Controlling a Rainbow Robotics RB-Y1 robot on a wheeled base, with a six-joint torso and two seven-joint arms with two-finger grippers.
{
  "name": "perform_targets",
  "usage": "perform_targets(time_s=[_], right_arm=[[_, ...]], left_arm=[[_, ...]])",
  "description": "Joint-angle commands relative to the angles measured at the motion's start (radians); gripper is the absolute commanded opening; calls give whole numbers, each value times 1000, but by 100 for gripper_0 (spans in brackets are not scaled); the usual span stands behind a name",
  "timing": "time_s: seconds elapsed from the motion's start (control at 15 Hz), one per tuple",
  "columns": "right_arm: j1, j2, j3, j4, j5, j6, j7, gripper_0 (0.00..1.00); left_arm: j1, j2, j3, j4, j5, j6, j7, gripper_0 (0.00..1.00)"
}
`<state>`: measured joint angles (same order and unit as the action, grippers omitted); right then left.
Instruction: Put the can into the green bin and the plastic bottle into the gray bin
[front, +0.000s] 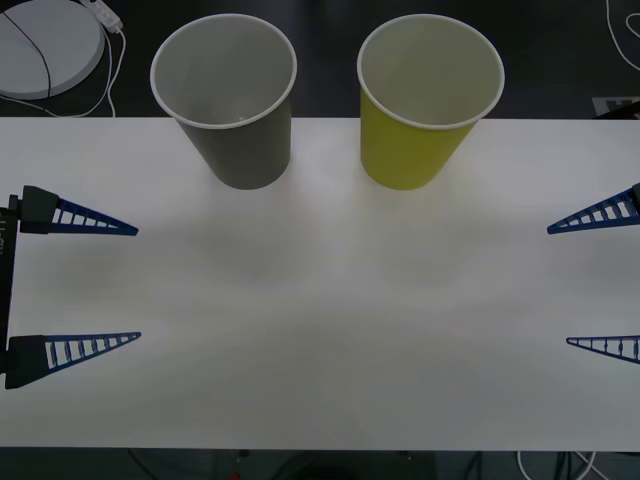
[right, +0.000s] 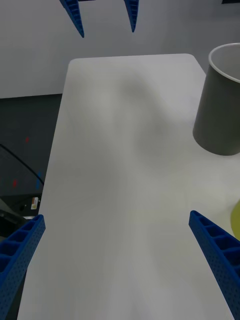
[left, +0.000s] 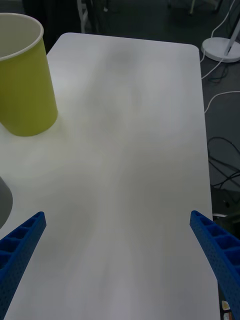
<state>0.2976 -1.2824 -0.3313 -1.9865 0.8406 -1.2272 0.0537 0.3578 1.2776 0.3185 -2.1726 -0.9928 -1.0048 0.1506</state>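
While both arms wait at the sides of the white bench (front: 320, 330), two bins stand upright at its far edge, side by side but not touching: one large dark gray paper-cup-shaped bin (front: 235, 110) w/ white rim and pale inside toward the robot's left, one large yellow-green paper-cup-shaped bin (front: 420, 120) of the same build toward its right. Front view looks down into both; what shows of their insides is bare.

Two hands, four blue ribbed fingers total. Left hand (front: 138, 284) at the bench's left edge, spread wide, holding nothing. Right hand (front: 557, 285) at the right edge, spread wide too, nothing between the fingers.

Front view also has a round white lamp base (front: 45, 45) w/ cable on the floor behind the bench.

Left wrist view: yellow-green bin (left: 25, 80) from the side, a sliver of the gray bin at the frame edge, cables on the dark floor.

Right wrist view: gray bin (right: 220, 105) from the side, a yellow-green sliver at the edge, and the left hand's two fingertips (right: 75, 20) across the bench.
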Motion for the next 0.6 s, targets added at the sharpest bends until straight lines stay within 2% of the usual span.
perform_targets(time_s=[0.07, 0.6], right_arm=[[0, 0, 0, 0, 0, 0, 0, 100], [0, 0, 0, 0, 0, 0, 0, 100]], left_arm=[[4, -4, 2, -4, 0, -2, 3, 100], [4, -11, 2, -1, 8, -17, 4, 100]])
